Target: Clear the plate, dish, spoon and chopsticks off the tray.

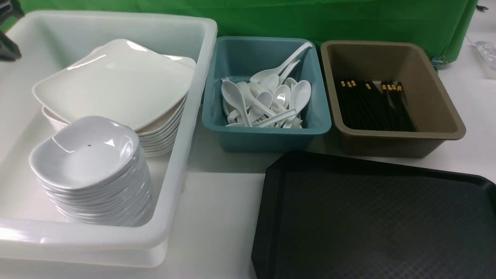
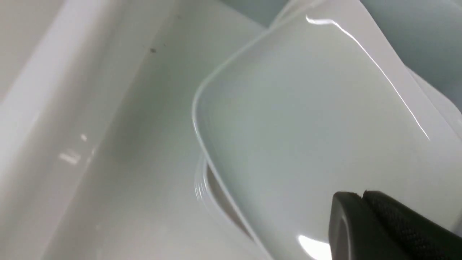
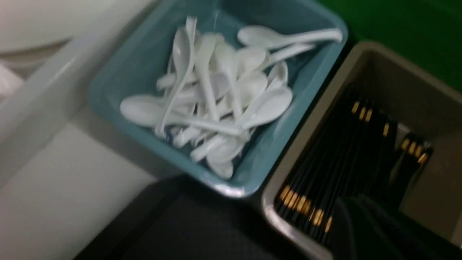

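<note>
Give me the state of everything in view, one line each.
tray: lying flat, nothing on the part in view
plate: lying askew on top of its stack in the white tub
dishes: neatly stacked in the same tub
spoons: jumbled in the teal tub
chopsticks: lying flat in the brown tub
left gripper: shut, over the plate
right gripper: shut, above the brown tub
</note>
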### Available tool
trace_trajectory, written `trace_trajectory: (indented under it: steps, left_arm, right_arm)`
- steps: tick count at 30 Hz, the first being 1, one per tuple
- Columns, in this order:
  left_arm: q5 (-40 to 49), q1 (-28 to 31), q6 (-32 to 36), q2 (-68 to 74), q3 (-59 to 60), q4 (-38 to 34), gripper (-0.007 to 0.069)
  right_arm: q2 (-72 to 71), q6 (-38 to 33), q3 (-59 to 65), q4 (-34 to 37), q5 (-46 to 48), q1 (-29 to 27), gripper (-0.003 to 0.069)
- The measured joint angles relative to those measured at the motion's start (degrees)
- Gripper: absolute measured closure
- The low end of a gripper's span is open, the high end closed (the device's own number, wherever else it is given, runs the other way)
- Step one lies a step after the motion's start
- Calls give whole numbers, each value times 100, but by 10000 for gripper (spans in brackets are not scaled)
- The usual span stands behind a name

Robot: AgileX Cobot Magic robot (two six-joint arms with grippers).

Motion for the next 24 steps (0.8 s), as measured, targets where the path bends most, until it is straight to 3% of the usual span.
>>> trace_trajectory:
  steps: [7,16,24]
  left_arm:
    - [-766,12,54,1466,-821,243,613]
    - [-1699,17,54,2245,-880,358,613]
    - [-1370,17,66,2301,-893,385,613]
  right_arm:
    - [-319,-108,746,19,0,0,636]
    - [-518,-204,802,19,0,0,636]
    - [-600,-235,802,19,0,0,636]
